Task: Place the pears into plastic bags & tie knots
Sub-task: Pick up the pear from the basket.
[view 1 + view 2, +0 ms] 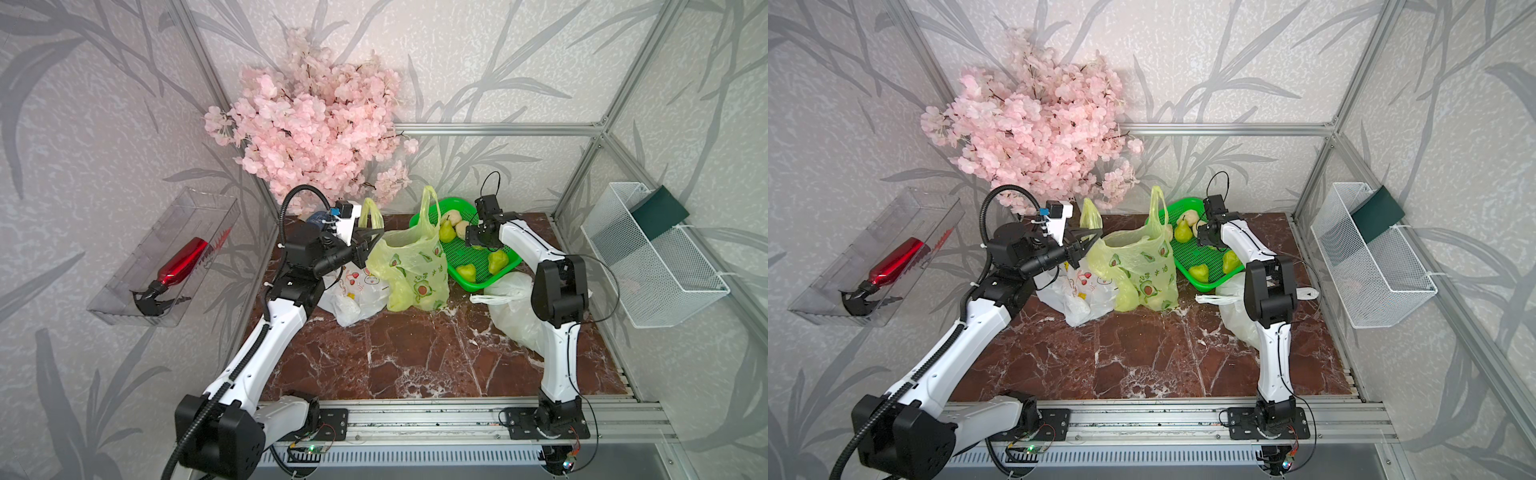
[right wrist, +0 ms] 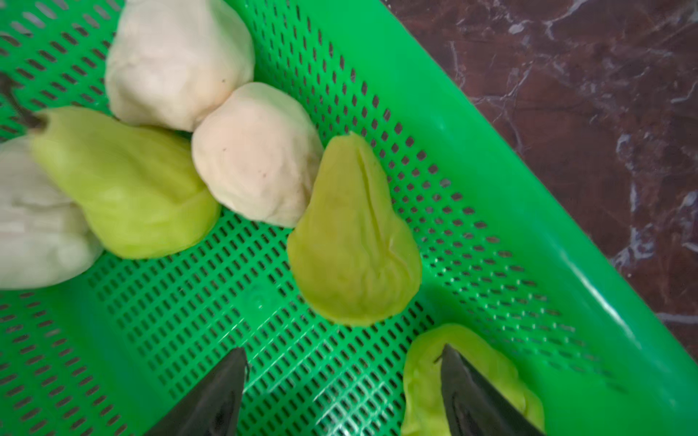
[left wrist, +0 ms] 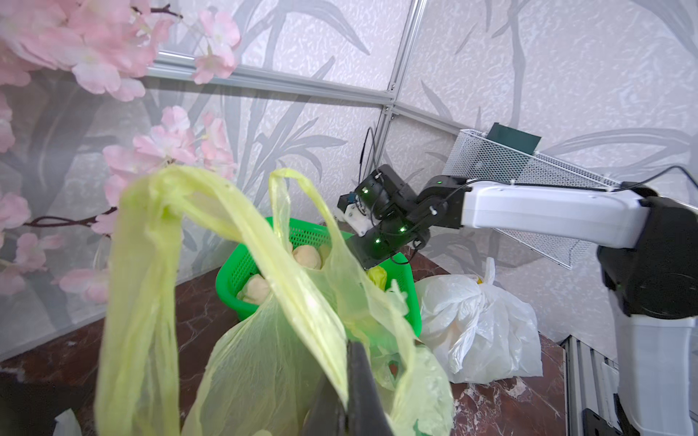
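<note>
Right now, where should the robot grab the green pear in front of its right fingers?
Across its fat belly, straight down from above. The pear lies flat on the green tray, with bare mesh either side of the belly for the open right fingers; its thin neck end sits against a pale lump.

Green perforated tray directly under right gripper; three cream-white lumps lie in it, ahead of the fingertips. Pink blossom spray behind left gripper. Clear wall bin outboard of it holds a red spray bottle (trigger end lowest). White mesh basket outboard of right gripper, dark green card in it. Marble top beneath both.
</note>
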Robot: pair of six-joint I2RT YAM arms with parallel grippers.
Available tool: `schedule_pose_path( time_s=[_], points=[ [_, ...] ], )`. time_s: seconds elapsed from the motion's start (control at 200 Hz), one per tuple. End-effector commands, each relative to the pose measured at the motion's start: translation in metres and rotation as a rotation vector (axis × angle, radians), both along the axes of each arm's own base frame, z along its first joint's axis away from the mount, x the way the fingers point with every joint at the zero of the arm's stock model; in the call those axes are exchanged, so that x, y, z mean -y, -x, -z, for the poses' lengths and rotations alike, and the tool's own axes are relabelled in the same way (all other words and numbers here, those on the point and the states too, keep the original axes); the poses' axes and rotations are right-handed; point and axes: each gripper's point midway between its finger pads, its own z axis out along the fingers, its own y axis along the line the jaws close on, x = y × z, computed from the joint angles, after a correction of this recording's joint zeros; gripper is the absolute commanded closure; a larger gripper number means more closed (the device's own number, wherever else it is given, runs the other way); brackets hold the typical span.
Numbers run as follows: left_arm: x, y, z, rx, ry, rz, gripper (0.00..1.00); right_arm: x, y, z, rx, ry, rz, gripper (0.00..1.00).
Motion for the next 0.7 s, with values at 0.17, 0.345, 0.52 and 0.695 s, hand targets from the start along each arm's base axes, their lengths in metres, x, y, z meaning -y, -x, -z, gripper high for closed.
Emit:
schedule_pose_path(
  time_s=[0.17,0.345,0.52,0.695],
  points=[
    [0.004,0.008,-0.005,0.053,-0.002,0.039,1.00,0.004,-0.023,0.034,-0.105,0.079,-0.027,0.20],
    [0.002,0.009,0.000,0.042,-0.017,0.033,1.00,0.002,-0.023,0.032,-0.164,0.088,-0.038,0.35],
    [0.002,0.008,0.004,0.034,-0.017,0.029,1.00,-0.007,-0.015,0.005,-0.131,0.037,-0.068,0.63],
    [0.001,0.007,0.011,0.025,-0.037,0.024,1.00,-0.040,0.011,-0.045,-0.001,-0.070,-0.154,0.74]
  ],
)
